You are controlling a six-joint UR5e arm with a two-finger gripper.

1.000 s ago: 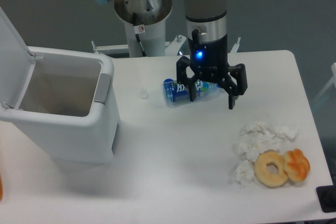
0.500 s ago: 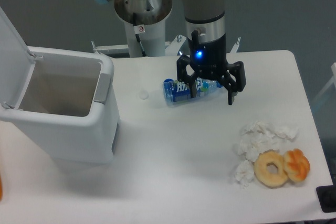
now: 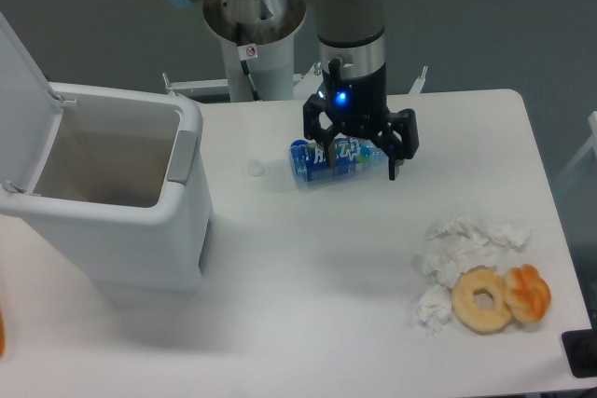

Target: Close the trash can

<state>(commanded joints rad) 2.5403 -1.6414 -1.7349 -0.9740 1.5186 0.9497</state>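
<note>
White table (image 3: 308,258) bearing trash can (image 3: 121,221), bottle (image 3: 334,163), bottle cap (image 3: 255,168), crumpled tissues (image 3: 457,249), two doughnuts (image 3: 499,297).

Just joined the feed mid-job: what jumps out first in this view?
The big white trash can at the table's left, its lid standing open. Next, the arm's hand at centre, fingers spread, hanging over a blue-labelled bottle lying on its side. At the right front, crumpled tissues sit beside two doughnuts.

One trash can (image 3: 140,230), one bottle (image 3: 336,160), two doughnuts (image 3: 482,300), several crumpled tissues (image 3: 462,244)
</note>
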